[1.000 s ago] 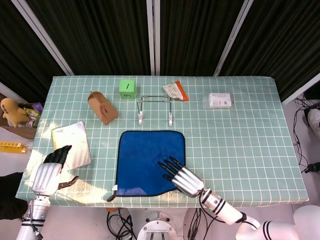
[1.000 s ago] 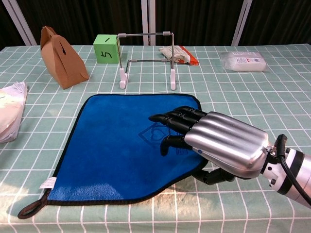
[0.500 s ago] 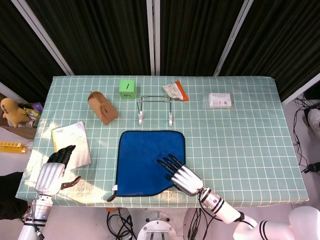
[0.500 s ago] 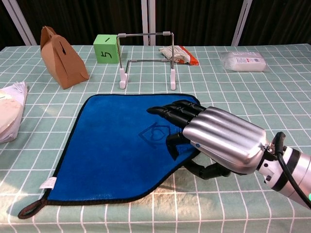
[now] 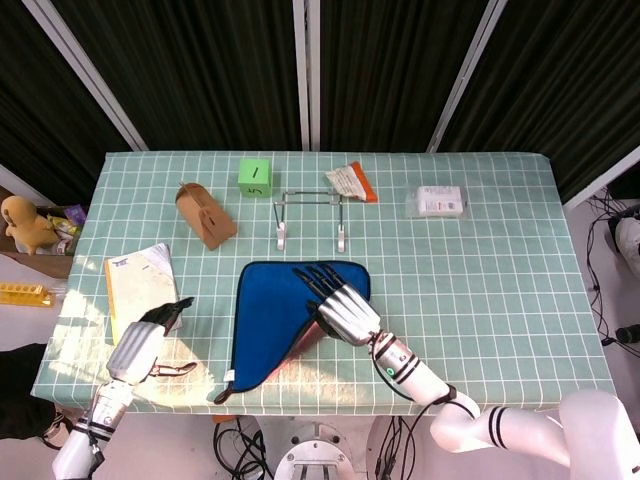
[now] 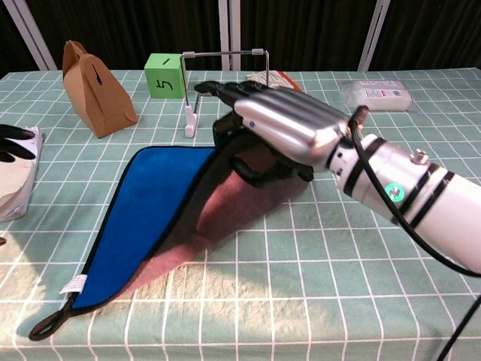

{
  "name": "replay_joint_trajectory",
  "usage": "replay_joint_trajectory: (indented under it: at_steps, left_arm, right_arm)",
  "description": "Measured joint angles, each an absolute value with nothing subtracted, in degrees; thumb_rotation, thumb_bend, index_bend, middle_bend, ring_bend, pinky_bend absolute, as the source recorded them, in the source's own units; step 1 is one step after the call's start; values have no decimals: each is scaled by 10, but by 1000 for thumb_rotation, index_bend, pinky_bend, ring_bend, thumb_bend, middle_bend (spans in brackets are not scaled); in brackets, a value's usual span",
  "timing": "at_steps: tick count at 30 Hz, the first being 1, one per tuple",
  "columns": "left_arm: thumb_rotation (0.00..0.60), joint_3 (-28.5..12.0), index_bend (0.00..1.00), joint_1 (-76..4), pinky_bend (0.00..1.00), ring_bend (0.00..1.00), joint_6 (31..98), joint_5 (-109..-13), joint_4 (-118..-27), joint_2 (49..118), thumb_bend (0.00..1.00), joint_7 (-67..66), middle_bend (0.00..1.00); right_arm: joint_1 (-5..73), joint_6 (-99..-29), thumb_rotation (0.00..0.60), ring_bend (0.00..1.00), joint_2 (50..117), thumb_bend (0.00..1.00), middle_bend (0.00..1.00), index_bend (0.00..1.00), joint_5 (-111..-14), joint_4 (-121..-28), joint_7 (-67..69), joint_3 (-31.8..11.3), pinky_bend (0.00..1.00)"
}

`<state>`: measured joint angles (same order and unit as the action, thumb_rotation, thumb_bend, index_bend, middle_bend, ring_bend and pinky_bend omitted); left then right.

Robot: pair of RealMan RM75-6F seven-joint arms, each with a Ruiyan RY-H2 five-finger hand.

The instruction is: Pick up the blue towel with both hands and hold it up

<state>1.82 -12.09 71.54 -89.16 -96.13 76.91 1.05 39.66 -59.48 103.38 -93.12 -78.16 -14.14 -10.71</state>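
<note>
The blue towel (image 5: 265, 310) lies at the table's near middle. Its right side is lifted and folded leftward, showing a pinkish underside (image 6: 240, 199). My right hand (image 5: 335, 300) grips that raised edge from above, the thumb curled underneath (image 6: 282, 124). The towel's left edge and its looped tag corner (image 6: 45, 325) still rest on the cloth. My left hand (image 5: 145, 345) hovers open near the table's front left, apart from the towel, beside a notebook. In the chest view only the dark fingertips (image 6: 15, 143) of that hand show at the left edge.
A wire rack (image 5: 310, 215) stands just behind the towel. Along the back sit a brown paper box (image 5: 205, 215), a green cube (image 5: 255, 177), a snack packet (image 5: 352, 182) and a white packet (image 5: 438, 201). The notebook (image 5: 130, 285) lies at the left.
My right hand has taken hold of the towel's right side and swung it up and leftward, folding it over. My left hand has moved right, toward the towel.
</note>
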Motion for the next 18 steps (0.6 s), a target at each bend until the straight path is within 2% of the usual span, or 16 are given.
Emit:
replay_joint_trajectory:
  at_steps: [5,9,15,18]
  left_arm:
    - [392,14,148,-151,297,218,679,-894,-946,787,78,69,224]
    - [334,9,202,-171,345,262,656,-889,-927,807,74,101,269]
    - [284,6,218,-187,376,291,636,-879,-914,825,74,130,305]
    - [221,6,229,-193,385,301,630,-880,-915,827,74,151,317]
  right_arm:
    - [446,-557,600,0,1044,497,0,1000,-873,-766,-145,-174,0]
    - [485,-538,600,0,1053,500,0,1000,-834,-749,-152,-214,0]
    - [520,-526,600,0,1066,502,0,1000,-796,-723,-169,-234,0]
    - [530,-525,600,0,1069,501,0,1000,-784,-714,-175,-235,0]
